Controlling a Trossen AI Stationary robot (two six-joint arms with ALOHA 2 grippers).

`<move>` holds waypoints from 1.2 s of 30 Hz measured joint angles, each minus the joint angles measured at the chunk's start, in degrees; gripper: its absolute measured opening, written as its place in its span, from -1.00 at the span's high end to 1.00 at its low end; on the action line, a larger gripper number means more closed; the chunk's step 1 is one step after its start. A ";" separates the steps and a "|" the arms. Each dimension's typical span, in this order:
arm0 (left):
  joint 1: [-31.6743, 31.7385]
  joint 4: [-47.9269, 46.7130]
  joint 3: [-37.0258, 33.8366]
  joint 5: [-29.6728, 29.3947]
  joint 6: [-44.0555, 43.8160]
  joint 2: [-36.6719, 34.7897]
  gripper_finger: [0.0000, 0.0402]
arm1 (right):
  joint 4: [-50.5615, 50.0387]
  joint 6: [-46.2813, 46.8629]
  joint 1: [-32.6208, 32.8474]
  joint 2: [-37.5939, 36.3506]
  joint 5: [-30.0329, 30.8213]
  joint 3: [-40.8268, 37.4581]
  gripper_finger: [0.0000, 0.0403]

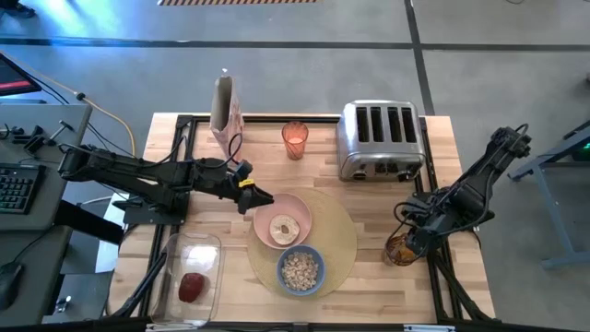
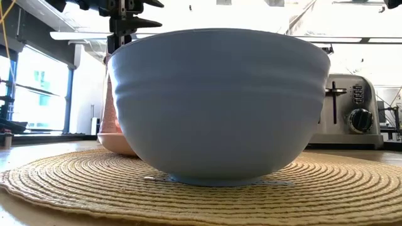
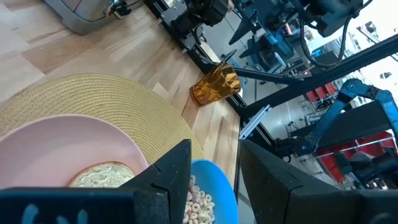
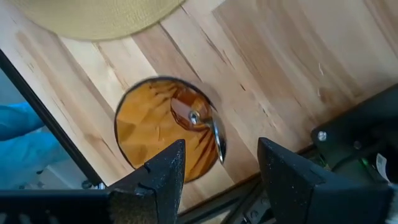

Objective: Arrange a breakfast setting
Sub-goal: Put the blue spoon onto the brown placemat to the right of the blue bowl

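A round tan placemat (image 1: 339,242) lies at the table's middle front. On it stand a pink plate (image 1: 297,209) with a bagel half (image 1: 284,228) and a smaller blue bowl (image 1: 300,269) of cereal. An amber glass (image 4: 146,134) with a metal spoon (image 4: 210,132) standing in it rests on the wood right of the placemat (image 1: 399,250). A red apple (image 1: 192,286) lies in the clear container (image 1: 189,254). My left gripper (image 1: 262,196) is open and empty over the plate's far left rim. My right gripper (image 4: 221,180) is open above the amber glass.
A chrome toaster (image 1: 380,138) stands at the back right. An orange tumbler (image 1: 294,140) and a cereal bag (image 1: 224,109) stand at the back middle. The clear container sits at the front left. The amber glass stands close to the table's right edge.
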 joint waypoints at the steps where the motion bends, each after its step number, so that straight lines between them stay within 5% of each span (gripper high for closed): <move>1: 0.00 0.00 0.00 -0.25 0.00 0.00 0.37 | 0.26 -0.01 0.00 0.00 0.58 0.00 0.10; 27: 0.00 -0.04 0.00 -1.70 1.55 0.00 0.37 | 0.92 -0.02 0.00 6.39 1.82 0.00 0.10; 36: 0.02 -0.07 0.00 -1.84 1.57 0.00 0.37 | 0.91 -0.02 0.00 7.05 1.64 0.00 0.45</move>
